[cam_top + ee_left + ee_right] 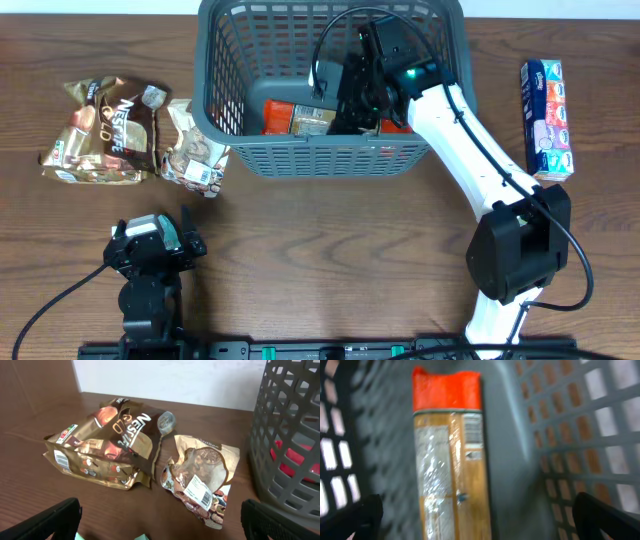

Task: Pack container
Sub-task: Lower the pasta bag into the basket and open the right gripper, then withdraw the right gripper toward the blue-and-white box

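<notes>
The container [240,158] is a dark grey lattice basket at the table's far middle. My right gripper [352,100] reaches down inside it and stands open [480,527]. A tan packet with a red end [451,455] lies flat on the basket floor below the fingers, touching neither. My left gripper [158,225] rests low at the front left, open [160,532] with nothing between its fingers. Ahead of it lie a brown Nescafe Gold bag [105,445] and a smaller clear snack packet [200,477], both on the table left of the basket wall [285,435].
A pack of tissues [547,118] lies on the table right of the basket. The right arm [470,150] crosses the basket's front rim. The Nescafe bag [105,130] and snack packet [192,148] lie close to the basket's left wall.
</notes>
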You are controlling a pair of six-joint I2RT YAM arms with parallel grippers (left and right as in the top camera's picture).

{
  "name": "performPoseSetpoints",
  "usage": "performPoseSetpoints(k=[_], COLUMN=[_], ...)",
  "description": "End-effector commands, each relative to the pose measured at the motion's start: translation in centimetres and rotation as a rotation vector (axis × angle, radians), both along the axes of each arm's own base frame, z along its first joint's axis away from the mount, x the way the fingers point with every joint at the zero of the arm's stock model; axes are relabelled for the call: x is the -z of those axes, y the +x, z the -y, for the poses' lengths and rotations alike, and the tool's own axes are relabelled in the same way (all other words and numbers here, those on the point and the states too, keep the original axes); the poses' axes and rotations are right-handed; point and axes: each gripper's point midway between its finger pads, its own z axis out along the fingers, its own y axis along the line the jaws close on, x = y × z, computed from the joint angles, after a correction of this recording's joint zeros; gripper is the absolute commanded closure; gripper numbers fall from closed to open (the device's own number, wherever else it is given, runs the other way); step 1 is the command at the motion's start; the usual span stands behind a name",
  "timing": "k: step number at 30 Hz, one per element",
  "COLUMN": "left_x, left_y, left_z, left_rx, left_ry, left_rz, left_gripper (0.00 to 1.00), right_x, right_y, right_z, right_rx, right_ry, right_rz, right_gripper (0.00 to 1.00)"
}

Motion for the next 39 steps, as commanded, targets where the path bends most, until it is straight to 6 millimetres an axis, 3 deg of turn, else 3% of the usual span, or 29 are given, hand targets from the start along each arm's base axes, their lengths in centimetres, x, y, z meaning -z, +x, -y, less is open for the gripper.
performPoseSetpoints(k=[1,6,9,12,16,21,25,31,35,39], left_x=[1.3,1.3,1.3,1.3,1.3,1.3,1.3,1.3,1.3,1.3], left_y=[0.0,0.0,0.0,0.0,0.0,0.0,0.0,0.0,0.0,0.0], left_z=[-0.2,-0.2,-0.2,-0.2,-0.2,-0.2,-0.2,-0.2,-0.2,-0.2], left_rx=[-0.008,-0.008,-0.008,-0.008,-0.008,-0.008,-0.008,-0.008,-0.008,-0.008], left_ry=[0.01,0.01,0.01,0.01,0.01,0.01,0.01,0.01,0.01,0.01], left_rz=[-0.03,-0.03,-0.03,-0.03,-0.03,-0.03,-0.03,-0.03,-0.03,-0.03], left_gripper=[0.01,0.01,0.01,0.01,0.01,0.02,0.01,0.01,0.01,0.01], right_x=[-3.2,-7.9,-12.8,-18.0,-24.3,-29.1,-30.0,-27.9,-25.7,-22.9], right_y=[0.5,2.8,3.9,3.8,2.0,-2.4,-6.1,-10.0,-11.3,-11.1], right_z=[-1.2,-0.5,1.6,4.7,10.3,16.8,22.9,30.9,34.8,37.4], right_rx=[0.111,0.314,0.486,0.641,0.908,1.136,1.375,1.599,1.701,1.744], right_ry=[0.124,0.237,0.294,0.315,0.339,0.349,0.363,0.234,0.159,0.205], right_rz=[0.001,0.092,0.196,0.315,0.453,0.54,0.552,0.494,0.406,0.256], right_gripper=[0.01,0.01,0.01,0.09,0.31,0.23,0.24,0.18,0.14,0.11])
